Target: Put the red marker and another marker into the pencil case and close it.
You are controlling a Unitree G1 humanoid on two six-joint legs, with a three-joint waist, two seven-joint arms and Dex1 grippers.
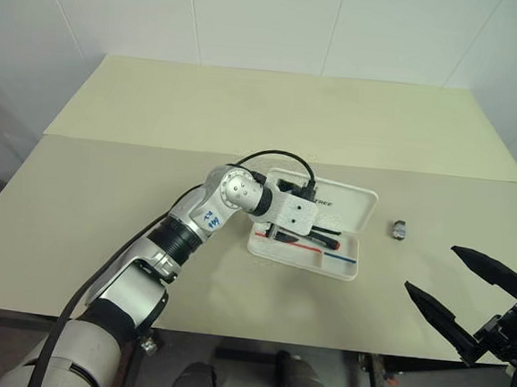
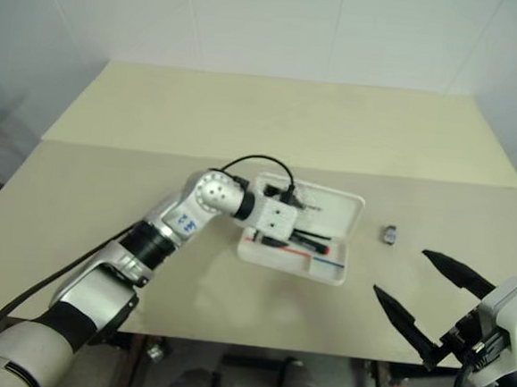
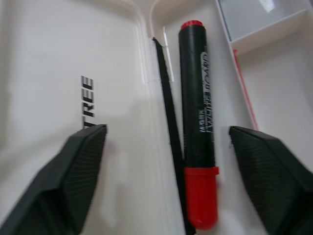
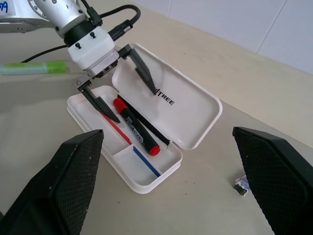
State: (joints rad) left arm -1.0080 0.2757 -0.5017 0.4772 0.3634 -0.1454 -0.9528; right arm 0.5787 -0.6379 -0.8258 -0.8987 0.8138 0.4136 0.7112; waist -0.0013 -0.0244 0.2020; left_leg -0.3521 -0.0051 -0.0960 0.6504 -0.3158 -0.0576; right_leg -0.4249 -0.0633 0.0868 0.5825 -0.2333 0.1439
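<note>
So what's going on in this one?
The robot is packing markers into an open white pencil case on the table. The red marker lies in the case's tray, and the left gripper hangs open right above it, holding nothing. The light green marker lies on the table beside the left arm, not yet packed. The right gripper waits open off to the side, near a small dark object.

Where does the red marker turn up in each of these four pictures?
Left eye view: the red marker lies in the open pencil case, beside the left pincer.
Right eye view: the same spot in the case tray, partly hidden by that pincer.
Left wrist view: lengthwise between the two fingers.
Right wrist view: in the tray, near the hinge.
Shared landmark: the dark lettering on the lid, except in the right eye view.
</note>
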